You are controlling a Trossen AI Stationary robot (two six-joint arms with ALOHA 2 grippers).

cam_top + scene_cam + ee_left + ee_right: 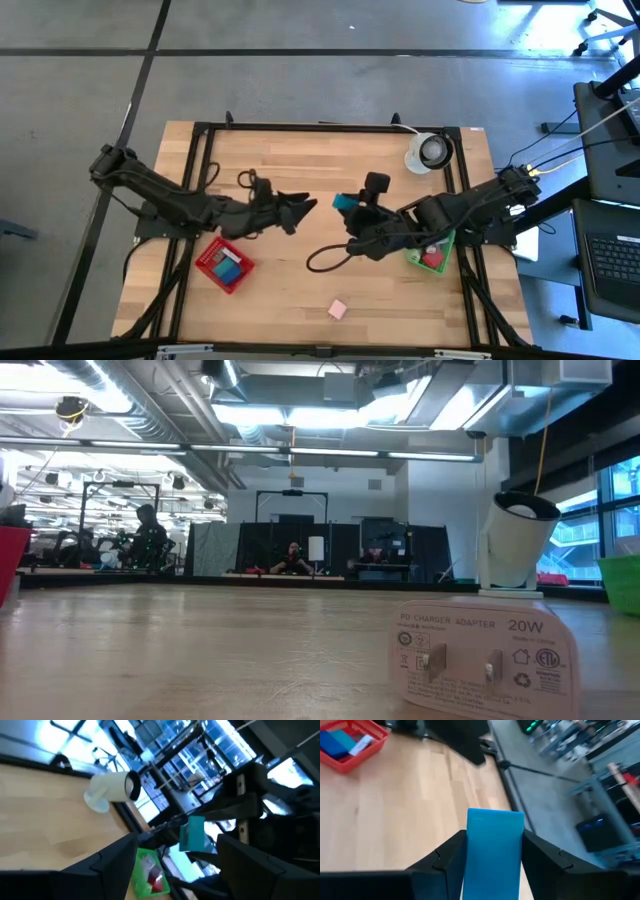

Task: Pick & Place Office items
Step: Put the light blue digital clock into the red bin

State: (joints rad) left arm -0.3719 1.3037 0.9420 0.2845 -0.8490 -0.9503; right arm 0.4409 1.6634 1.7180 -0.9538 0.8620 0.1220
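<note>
A teal-blue block [494,845], one of the office items, hangs above the table's middle with my right gripper [352,210] shut on it. My left gripper [306,207] stands open just left of that block, level and pointing toward it. The block [192,834] shows beyond the left gripper's spread fingers [115,857], and the two do not touch. A red basket [223,265] at the near left holds blue pieces. A green basket [432,255] under the right arm holds a red piece. One pale pink piece [338,310] lies on the wood near the front edge. My right gripper pinches the teal-blue block by two opposite sides [470,851] between its two fingers. The block's free end [495,817] sticks out past the fingertips. The fingers slant downward from the table's right side. The block is lifted clear of the table.
A white round object with a dark centre [428,152] stands at the far right corner. In the low view a white charger adapter [480,655] stands close to the camera. A black cable [325,262] on my right arm loops above the table near the middle.
</note>
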